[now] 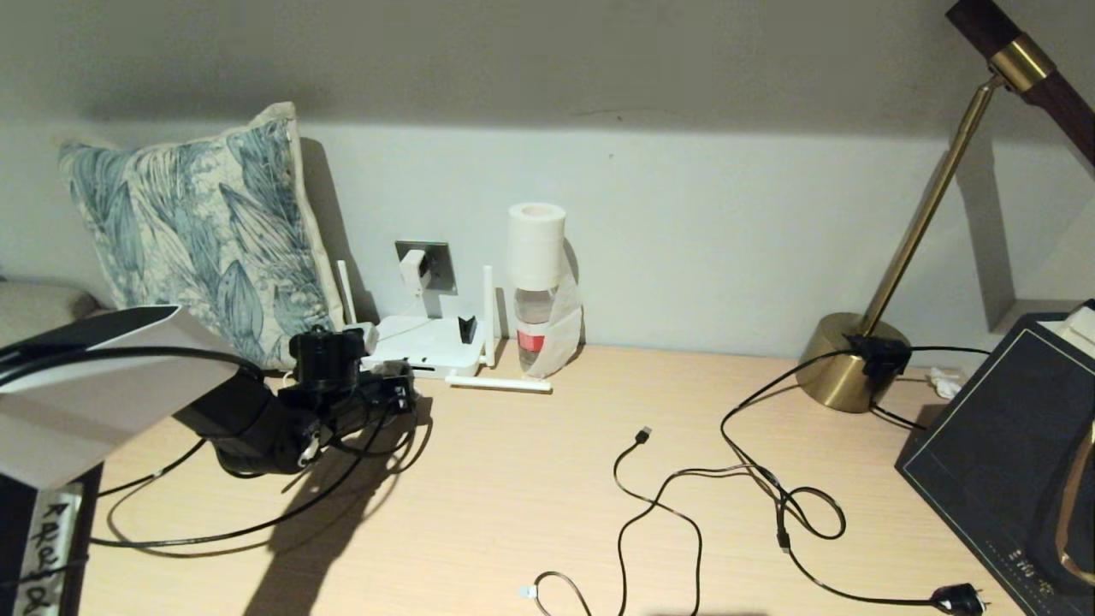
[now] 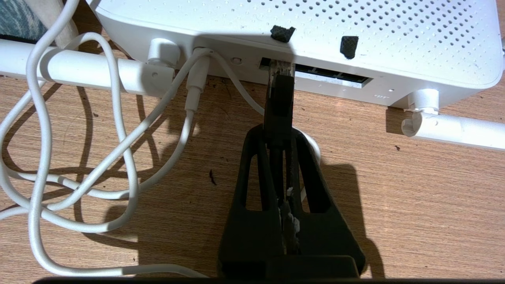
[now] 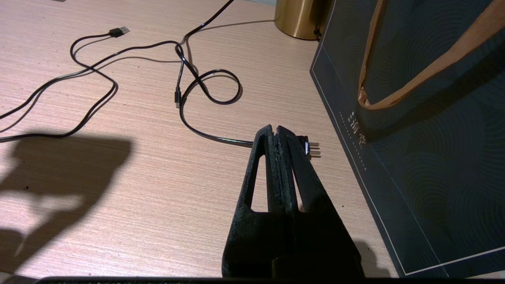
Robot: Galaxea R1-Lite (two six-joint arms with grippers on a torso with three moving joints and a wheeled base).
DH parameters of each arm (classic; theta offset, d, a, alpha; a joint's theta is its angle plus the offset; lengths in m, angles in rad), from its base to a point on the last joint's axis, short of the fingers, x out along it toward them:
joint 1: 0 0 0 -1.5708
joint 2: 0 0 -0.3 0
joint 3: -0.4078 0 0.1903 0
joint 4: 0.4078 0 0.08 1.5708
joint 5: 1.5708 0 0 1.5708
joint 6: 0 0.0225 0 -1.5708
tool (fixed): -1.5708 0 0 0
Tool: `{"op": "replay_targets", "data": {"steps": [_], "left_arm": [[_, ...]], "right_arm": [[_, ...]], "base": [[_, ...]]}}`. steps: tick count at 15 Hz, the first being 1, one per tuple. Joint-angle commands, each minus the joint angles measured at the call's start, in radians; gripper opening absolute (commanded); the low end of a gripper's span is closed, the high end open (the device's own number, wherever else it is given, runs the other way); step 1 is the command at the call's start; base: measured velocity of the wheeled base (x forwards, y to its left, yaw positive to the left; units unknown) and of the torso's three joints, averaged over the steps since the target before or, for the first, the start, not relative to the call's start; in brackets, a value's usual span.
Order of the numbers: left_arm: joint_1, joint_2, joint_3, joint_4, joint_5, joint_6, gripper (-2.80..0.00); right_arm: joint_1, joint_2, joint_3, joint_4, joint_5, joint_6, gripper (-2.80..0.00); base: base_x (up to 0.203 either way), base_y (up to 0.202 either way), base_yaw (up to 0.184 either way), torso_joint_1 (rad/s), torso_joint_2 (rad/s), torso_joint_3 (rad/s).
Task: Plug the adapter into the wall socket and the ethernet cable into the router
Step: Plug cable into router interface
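Note:
The white router (image 1: 428, 342) lies against the wall, below the grey wall socket (image 1: 438, 263). The white adapter (image 1: 413, 268) sits on the socket plate, and its white cord (image 2: 118, 130) runs to the router's front edge. My left gripper (image 2: 278, 132) is shut on the black boot of the ethernet cable (image 2: 278, 98). The cable's clear connector tip (image 2: 282, 69) is at the leftmost dark port, how deep I cannot tell. In the head view the left gripper (image 1: 402, 395) is just in front of the router. My right gripper (image 3: 275, 132) is shut and empty, low over the table.
A leaf-print pillow (image 1: 197, 231) leans left of the router. A bottle capped by a paper roll (image 1: 536, 291) stands to its right, with one antenna (image 1: 499, 384) lying flat. A black USB cable (image 1: 684, 496), a power plug (image 3: 311, 146), a brass lamp (image 1: 855, 368) and a dark bag (image 1: 1001, 445) fill the right side.

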Motion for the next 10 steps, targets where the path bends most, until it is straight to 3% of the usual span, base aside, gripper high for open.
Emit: {"op": "replay_targets", "data": {"steps": [1,10], "left_arm": [[0.005,0.0,0.003,-0.004,0.001,-0.001,-2.8],[0.006,-0.003,0.006,-0.004,0.0,-0.001,-2.8]], "right_arm": [[0.0,0.002,0.0,0.001,0.0,-0.001,-2.8],[0.0,0.002,0.0,0.0,0.0,-0.001,-2.8]], "base": [[0.0,0.0,0.0,0.0,0.0,0.0],[0.0,0.0,0.0,0.0,0.0,0.0]]}}
